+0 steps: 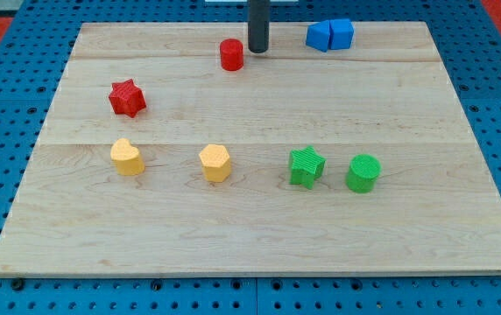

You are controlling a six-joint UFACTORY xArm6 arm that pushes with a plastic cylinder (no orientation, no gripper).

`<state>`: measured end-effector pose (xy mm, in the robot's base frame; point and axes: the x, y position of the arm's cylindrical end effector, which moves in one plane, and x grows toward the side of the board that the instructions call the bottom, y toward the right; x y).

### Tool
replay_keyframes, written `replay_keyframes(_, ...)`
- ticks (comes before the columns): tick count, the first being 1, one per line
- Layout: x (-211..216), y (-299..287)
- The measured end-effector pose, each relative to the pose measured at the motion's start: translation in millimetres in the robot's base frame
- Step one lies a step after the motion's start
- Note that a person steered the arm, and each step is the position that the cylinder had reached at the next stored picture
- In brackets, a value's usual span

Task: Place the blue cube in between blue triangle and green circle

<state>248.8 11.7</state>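
Blue cube (342,33) seemingly well right of my tip (258,49)

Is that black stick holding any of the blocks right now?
No, nothing is held. My tip stands free, just right of the red cylinder, with the blue blocks farther right.

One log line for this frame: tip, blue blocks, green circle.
tip top, right of red cylinder | blue cube touching blue triangle, top right | green circle lower right | cube not between
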Motion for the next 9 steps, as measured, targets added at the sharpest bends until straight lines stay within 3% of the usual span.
replay_keyframes(1, -53.0, 18.9)
replay_keyframes(2, -56.4, 67.9)
replay_keyframes(3, -46.6, 151.1)
replay_keyframes(5, -36.9, 176.2)
replay_keyframes(6, -7.7, 209.4)
replay_keyframes(8, 47.7, 193.6)
replay_keyframes(9, 58.2, 226.2)
